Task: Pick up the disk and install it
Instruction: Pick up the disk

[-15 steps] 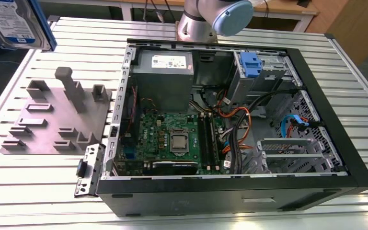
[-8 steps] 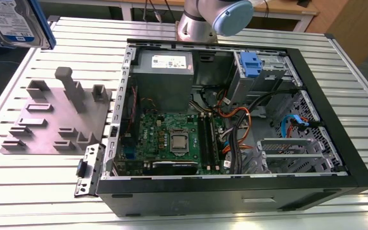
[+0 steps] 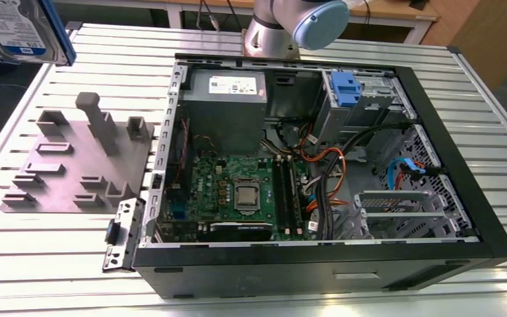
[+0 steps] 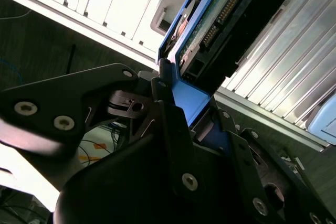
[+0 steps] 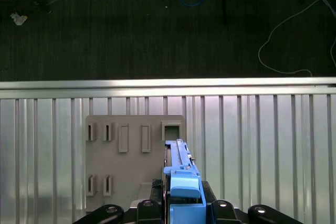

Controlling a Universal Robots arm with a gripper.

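In the exterior view, the open black computer case [image 3: 324, 261] fills the table from the centre towards three o'clock. Inside it, the grey boxy power supply [image 3: 225, 99] blocks eleven o'clock; orange and black cables [image 3: 329, 175] tangle across the centre; the metal drive cage with a blue plastic latch [image 3: 345, 89] stands at one o'clock. The arm's silver base [image 3: 276, 33] rises just beyond the case at twelve o'clock. At nine o'clock of the case, a grey fixture plate [image 3: 68, 178] holds upright pegs, and the ribbed aluminium table [image 3: 42, 264] lies bare around it. The silver, blue-framed disk [image 3: 20, 30], clamped in the black gripper [image 4: 184, 98], hangs in open air above that plate.
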